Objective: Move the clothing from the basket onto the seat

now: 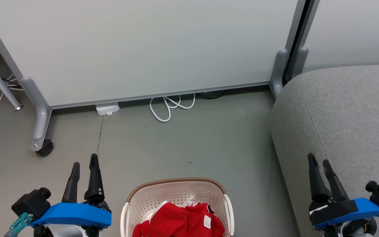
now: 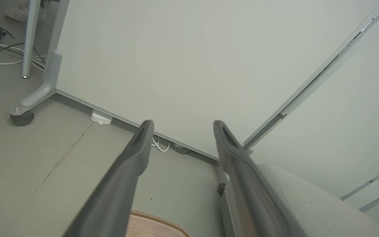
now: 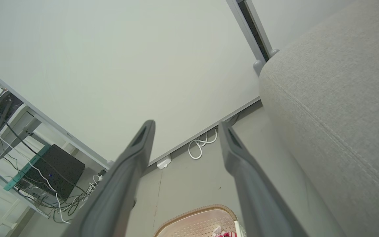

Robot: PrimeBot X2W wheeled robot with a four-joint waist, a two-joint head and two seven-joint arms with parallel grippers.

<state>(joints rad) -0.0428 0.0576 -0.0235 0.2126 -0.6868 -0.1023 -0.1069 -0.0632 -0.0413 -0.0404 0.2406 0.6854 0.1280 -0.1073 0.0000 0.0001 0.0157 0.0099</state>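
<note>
1. The clothing (image 1: 179,220) is soft, crumpled red fabric with white trim, heaped loosely. A small white tag (image 1: 207,221) with dark print lies on top of it, toward the right.
2. It sits inside the basket (image 1: 176,182), which stands on the floor (image 1: 189,141) at the bottom middle of the head view, between the two arms.
3. The basket is cream plastic with rounded corners. Its walls are pierced by rows of small holes, and its rim is banded in a brown woven-look strip.
4. The seat (image 1: 347,115) stands near the basket's right side. It is plump, light-grey, coarse-weave upholstery with rounded edges and a stitched seam along its top.
5. The floor is smooth, dull grey-green, marked by a thin crack line and a few dark specks.
6. Behind it all stands a smooth, pale partition panel (image 1: 143,49) in a grey metal frame on a black caster (image 1: 45,148). A white cable (image 1: 171,107) loops at its foot.
7. The left fingers (image 1: 94,177) are long, dark, matte and tapered, rising from a blue mount. They stand apart, holding nothing, over the floor to the left of the basket.
8. The right fingers (image 1: 314,181) are of the same make. They too stand apart and hold nothing, above the seat's near edge.
</note>
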